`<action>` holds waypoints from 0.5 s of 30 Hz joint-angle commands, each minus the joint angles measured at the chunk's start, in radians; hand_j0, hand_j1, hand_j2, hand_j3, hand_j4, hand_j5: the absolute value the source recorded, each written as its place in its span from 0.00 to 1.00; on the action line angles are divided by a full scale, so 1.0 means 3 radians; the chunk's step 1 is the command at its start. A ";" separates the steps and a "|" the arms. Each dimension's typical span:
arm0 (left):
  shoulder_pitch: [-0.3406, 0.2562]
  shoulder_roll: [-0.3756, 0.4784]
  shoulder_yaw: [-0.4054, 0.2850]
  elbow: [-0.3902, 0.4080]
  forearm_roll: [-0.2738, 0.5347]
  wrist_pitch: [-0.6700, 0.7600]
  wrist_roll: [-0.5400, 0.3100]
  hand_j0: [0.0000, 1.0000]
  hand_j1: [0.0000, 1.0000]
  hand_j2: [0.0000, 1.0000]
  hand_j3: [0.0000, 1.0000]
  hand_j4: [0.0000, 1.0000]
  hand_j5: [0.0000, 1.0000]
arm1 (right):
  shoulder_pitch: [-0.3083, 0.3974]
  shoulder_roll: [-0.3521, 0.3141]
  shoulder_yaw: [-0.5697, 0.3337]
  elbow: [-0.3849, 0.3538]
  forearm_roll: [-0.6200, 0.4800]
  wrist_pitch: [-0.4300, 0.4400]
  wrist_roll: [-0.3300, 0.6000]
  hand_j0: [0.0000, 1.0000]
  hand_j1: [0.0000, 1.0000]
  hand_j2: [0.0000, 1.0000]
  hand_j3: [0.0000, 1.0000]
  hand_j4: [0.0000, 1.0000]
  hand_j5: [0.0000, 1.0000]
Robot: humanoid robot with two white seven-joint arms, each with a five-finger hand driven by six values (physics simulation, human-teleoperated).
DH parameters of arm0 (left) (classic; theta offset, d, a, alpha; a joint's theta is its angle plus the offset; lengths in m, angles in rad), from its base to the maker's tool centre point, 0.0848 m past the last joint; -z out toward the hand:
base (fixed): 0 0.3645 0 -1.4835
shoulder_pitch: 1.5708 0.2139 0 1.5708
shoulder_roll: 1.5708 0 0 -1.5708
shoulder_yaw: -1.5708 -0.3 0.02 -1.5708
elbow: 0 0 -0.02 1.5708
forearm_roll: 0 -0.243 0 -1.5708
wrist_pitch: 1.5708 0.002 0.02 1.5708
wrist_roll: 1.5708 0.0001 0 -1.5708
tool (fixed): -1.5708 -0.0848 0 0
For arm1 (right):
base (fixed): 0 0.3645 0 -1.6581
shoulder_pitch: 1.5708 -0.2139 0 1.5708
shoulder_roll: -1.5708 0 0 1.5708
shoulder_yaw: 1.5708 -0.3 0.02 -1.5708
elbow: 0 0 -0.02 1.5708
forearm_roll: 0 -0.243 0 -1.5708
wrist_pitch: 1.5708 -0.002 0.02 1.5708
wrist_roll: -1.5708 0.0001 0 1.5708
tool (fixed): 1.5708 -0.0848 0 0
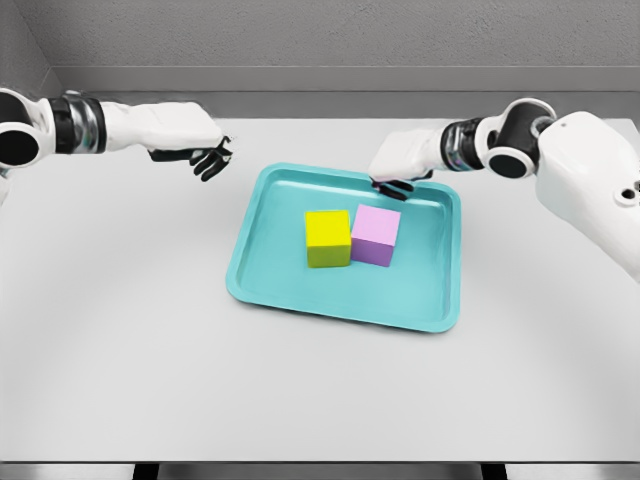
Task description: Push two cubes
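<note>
A yellow cube [328,238] and a pink cube [376,236] stand side by side, touching, in the middle of a teal tray [275,290]. My right hand [396,182] hovers over the tray's far rim, just behind the pink cube, its dark fingers curled downward and holding nothing. My left hand [210,157] hangs above the table to the left of the tray, fingers loosely spread, empty.
The tray lies on a white table [120,330] whose front edge runs along the bottom of the view. A grey wall rises behind the table's far edge.
</note>
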 commanded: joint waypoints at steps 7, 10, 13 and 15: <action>0.0072 0.0077 0.0004 0.0048 0.0108 0.0009 0.0001 0.08 0.08 0.08 0.08 0.08 0.08 | 0.0005 -0.0007 0.0081 -0.0243 -0.0034 -0.0067 0.0000 0.00 0.00 0.00 0.00 0.00 0.00; 0.0077 0.0072 0.0004 0.0053 0.0108 0.0009 0.0001 0.08 0.08 0.08 0.08 0.08 0.08 | 0.0005 -0.0017 0.0081 -0.0274 -0.0034 -0.0097 0.0000 0.00 0.00 0.00 0.00 0.00 0.00; 0.0077 0.0072 0.0004 0.0058 0.0108 0.0009 0.0001 0.08 0.08 0.08 0.08 0.08 0.08 | 0.0010 -0.0022 0.0087 -0.0315 -0.0034 -0.0148 0.0000 0.00 0.00 0.00 0.00 0.00 0.00; 0.0077 0.0077 0.0004 0.0064 0.0108 0.0009 0.0001 0.08 0.08 0.08 0.08 0.08 0.08 | 0.0015 -0.0048 0.0102 -0.0407 -0.0039 -0.0148 0.0000 0.00 0.00 0.00 0.00 0.00 0.00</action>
